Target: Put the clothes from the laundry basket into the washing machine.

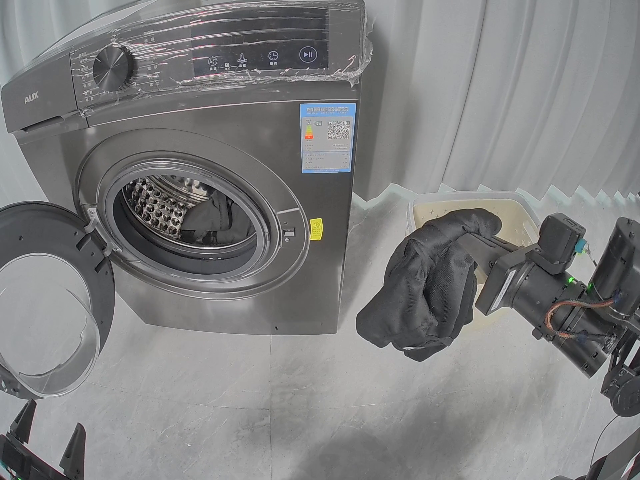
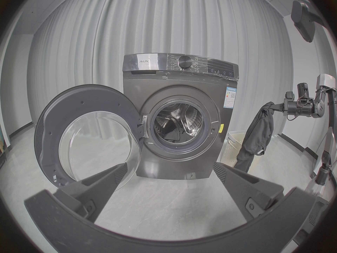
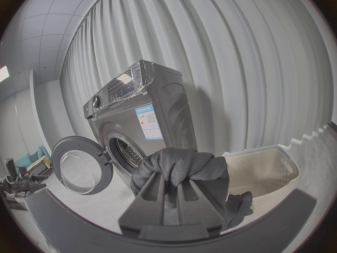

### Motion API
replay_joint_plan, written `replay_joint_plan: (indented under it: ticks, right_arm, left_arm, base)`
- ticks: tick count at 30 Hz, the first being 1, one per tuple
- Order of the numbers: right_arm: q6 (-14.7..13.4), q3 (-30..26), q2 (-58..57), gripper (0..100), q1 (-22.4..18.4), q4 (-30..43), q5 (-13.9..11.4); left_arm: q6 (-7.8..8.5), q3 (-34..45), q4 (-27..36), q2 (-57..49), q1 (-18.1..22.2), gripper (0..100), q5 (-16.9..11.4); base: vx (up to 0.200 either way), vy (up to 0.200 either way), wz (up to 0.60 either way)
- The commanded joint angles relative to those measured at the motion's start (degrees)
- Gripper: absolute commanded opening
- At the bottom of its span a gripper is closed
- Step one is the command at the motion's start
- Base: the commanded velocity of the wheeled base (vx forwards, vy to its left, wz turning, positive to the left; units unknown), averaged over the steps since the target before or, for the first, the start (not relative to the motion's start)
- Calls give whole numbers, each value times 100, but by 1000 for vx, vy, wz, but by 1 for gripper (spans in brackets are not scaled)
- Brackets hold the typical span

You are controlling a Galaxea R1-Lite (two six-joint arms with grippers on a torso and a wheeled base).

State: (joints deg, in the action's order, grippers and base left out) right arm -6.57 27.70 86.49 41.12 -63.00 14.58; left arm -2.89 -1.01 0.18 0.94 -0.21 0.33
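A black garment (image 1: 427, 281) hangs in the air in front of the cream laundry basket (image 1: 520, 208), to the right of the grey washing machine (image 1: 220, 168). My right gripper (image 1: 475, 240) is shut on the garment's top; its fingers (image 3: 186, 197) pinch the cloth (image 3: 182, 166). The machine's round door (image 1: 47, 295) stands swung open to the left, and a dark piece of clothing (image 1: 217, 221) lies inside the drum. My left gripper (image 1: 47, 435) is low at the near left, open and holding nothing, facing the drum opening (image 2: 179, 123).
White curtains (image 1: 507, 68) hang behind the machine and basket. The basket (image 3: 266, 169) sits on the grey tiled floor (image 1: 267, 395) against the curtain. Open floor lies between me and the machine.
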Motion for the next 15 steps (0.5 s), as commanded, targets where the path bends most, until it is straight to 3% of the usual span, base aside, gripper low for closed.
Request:
replay_joint_plan:
  ticks: [1,15]
  right_arm:
    - [-2,8,8,0,1,-2,1]
    - [-2,-1,8,0,10,-2,1]
  left_arm:
    - [-1,84,-1,-94,3,100,2]
    - [-1,92,-1,-94,3,100,2]
  base:
    - [0,200,0]
    - [0,200,0]
